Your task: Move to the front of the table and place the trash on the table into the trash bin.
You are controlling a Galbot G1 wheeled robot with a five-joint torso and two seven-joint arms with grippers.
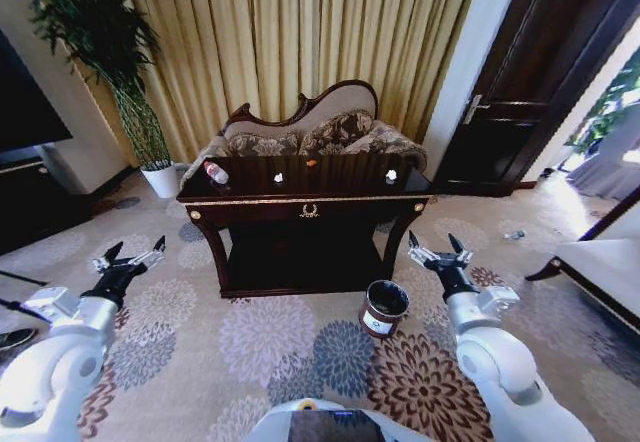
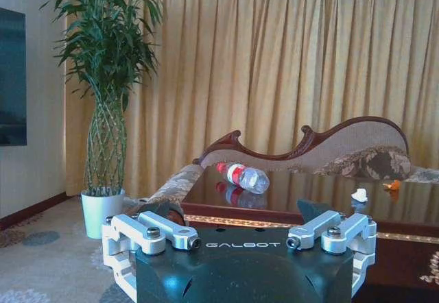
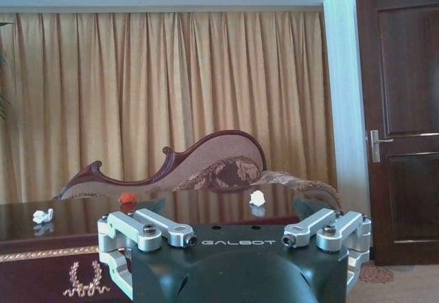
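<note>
Both grippers wide open, empty

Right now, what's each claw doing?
Left claw: open, holding nothing, short of the table.
Right claw: open, holding nothing, above the trash bin.

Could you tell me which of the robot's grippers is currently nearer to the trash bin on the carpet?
The right. The right gripper hangs just beside and well above the trash bin, which stands by the table's right front leg. The left gripper is far across, beyond the table's left front corner.
</note>
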